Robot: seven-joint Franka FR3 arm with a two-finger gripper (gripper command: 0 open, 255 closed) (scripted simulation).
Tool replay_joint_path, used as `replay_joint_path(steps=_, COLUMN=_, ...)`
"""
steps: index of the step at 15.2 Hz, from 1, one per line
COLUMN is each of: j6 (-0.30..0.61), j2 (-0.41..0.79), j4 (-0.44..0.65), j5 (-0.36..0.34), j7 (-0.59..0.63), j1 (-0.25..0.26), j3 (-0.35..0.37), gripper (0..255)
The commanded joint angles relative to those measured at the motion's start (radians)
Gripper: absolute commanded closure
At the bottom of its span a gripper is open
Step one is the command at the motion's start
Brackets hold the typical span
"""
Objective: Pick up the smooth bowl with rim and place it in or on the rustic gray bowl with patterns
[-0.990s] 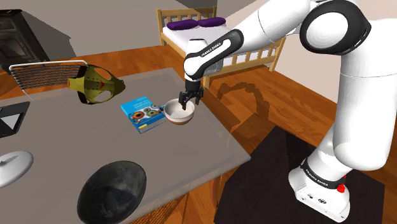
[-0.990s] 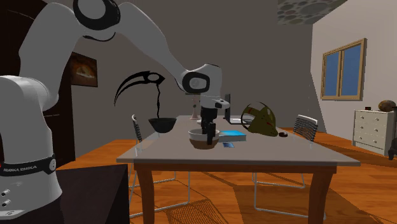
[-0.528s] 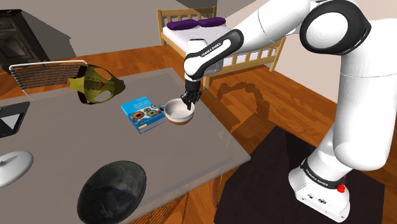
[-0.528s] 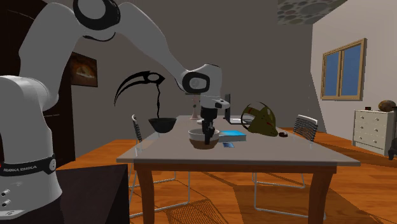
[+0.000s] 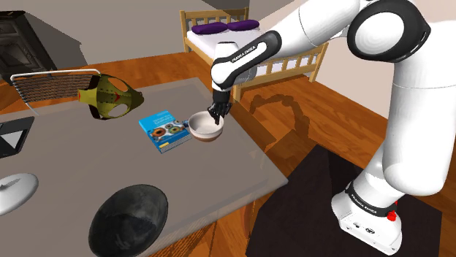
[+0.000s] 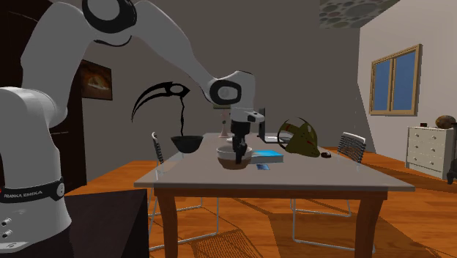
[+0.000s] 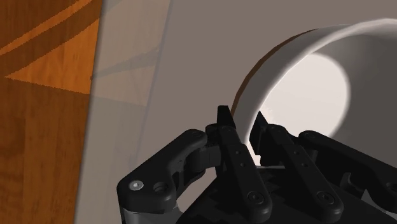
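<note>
Bowl rim clasped between the jaws, blue book just beside

- The smooth bowl: white inside, brown on its outer wall.
- The rustic bowl: dark grey, close to black, faintly mottled.
- The book: bright blue cover with round pictures.
- The gripper: all black.
- The table: plain grey.
- The pillows: purple.

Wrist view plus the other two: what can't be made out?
- Far rim of the white bowl: cut off by the wrist view's edge.
- Its underside and contact with the table: hidden by its own wall, shoulder view.
- Pattern on the dark bowl: too faint, shoulder view.
</note>
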Motion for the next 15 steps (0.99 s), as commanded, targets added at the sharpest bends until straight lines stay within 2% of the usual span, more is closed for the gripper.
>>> replay_joint_path(steps=1, j6=-0.022, j2=-0.015, j4=0.008, j5=-0.002, j7=0.003, j1=0.0, j3=-0.001, gripper=255)
replay_joint_path(steps=15, j6=-0.179, j2=-0.105, j4=0.076, j5=-0.013, j7=0.028, j1=-0.002, j3=-0.004, gripper=255)
